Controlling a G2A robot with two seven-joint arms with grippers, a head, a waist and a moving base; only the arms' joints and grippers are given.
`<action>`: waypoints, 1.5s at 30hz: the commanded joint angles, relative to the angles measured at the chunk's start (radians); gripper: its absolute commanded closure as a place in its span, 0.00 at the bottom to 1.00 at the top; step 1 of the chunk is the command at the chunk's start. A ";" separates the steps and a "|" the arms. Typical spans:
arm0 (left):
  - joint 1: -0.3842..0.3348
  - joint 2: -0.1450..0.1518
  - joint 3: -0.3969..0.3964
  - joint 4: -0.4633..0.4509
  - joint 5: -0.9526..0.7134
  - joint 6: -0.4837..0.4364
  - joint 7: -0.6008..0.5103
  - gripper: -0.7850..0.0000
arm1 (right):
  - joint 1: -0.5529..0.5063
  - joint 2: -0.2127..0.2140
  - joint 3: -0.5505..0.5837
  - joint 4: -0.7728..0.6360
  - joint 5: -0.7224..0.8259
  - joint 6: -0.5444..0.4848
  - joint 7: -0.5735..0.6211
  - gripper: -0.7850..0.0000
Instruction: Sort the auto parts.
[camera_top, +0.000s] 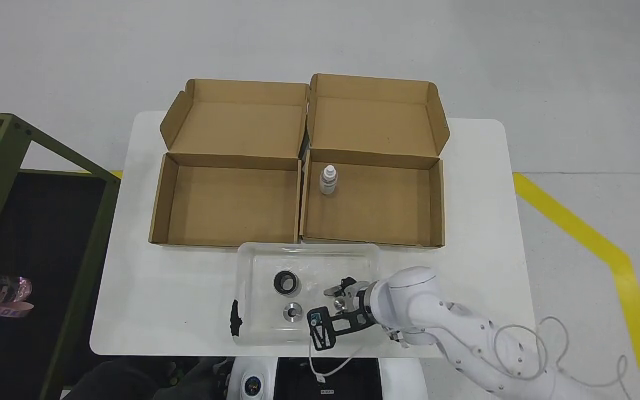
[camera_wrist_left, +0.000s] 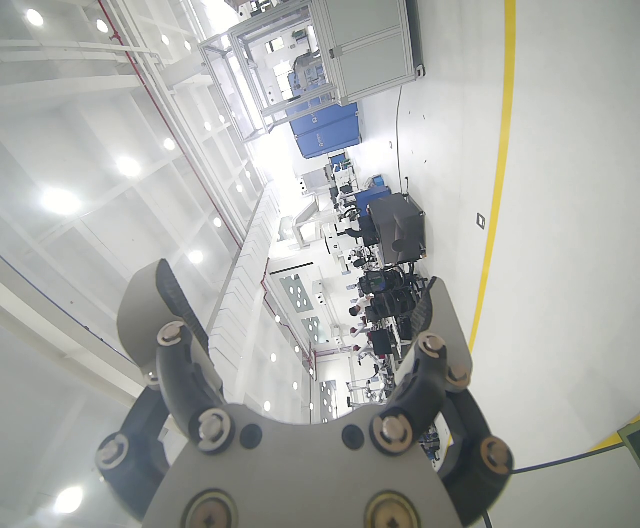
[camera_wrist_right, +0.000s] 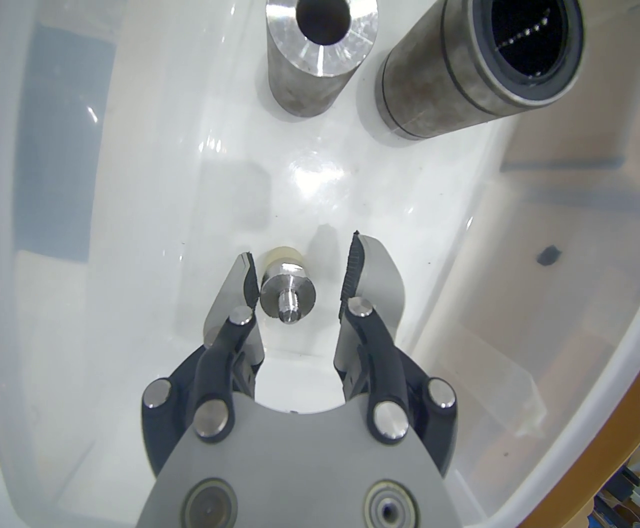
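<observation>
My right gripper is open inside the clear plastic bin, its fingers on either side of a small metal stud with a threaded tip. One pad touches the stud and the other stands apart from it. Beyond it lie a plain metal sleeve and a larger bearing cylinder with a dark bore. In the top view the right gripper is in the bin's right half, with the dark-bored cylinder and the sleeve to its left. My left gripper is open, holds nothing and points out across the room.
Two open cardboard boxes stand side by side behind the bin. The left box holds nothing; the right box holds one small white bottle-shaped part. A green-framed stand borders the table's left side.
</observation>
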 joint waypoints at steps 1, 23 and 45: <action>0.000 0.000 0.000 0.000 0.000 0.000 0.000 0.00 | 0.007 0.003 -0.007 0.004 0.010 0.003 0.003 0.64; 0.000 0.000 0.000 0.000 0.000 0.000 0.000 0.00 | 0.060 0.019 -0.010 -0.054 0.092 0.035 -0.022 1.00; 0.000 0.000 0.000 0.000 0.000 0.000 0.000 0.00 | -0.056 0.058 0.180 -0.191 -0.172 0.160 -0.459 1.00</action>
